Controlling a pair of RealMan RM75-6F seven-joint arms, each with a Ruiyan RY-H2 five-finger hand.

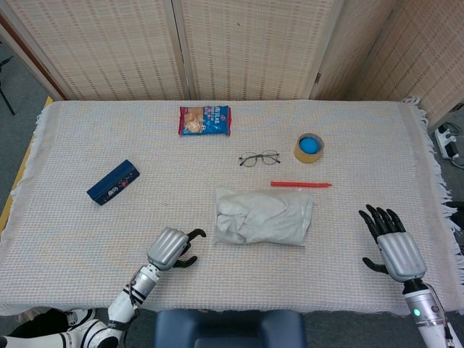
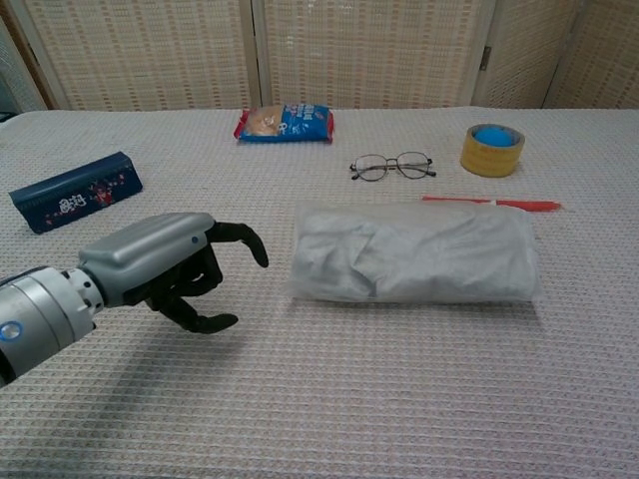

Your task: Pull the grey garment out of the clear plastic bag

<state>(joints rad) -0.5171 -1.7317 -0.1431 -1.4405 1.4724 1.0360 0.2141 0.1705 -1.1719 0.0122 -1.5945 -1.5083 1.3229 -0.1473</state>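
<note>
Left hand [image 2: 165, 264] hovering low over the desk near its front edge, fingers loosely curled around nothing, tips aimed at the clear plastic bag [image 2: 414, 254] just beside it and not touching. Right hand [image 1: 392, 245] well apart toward the right edge, fingers spread, nothing held. Grey garment [image 1: 254, 219] folded inside, mid-desk. Probably light, soft and limp; film likely slick and crinkly. Best pinned at one end, cloth pinched through whichever end opens; which one, unclear.
</note>
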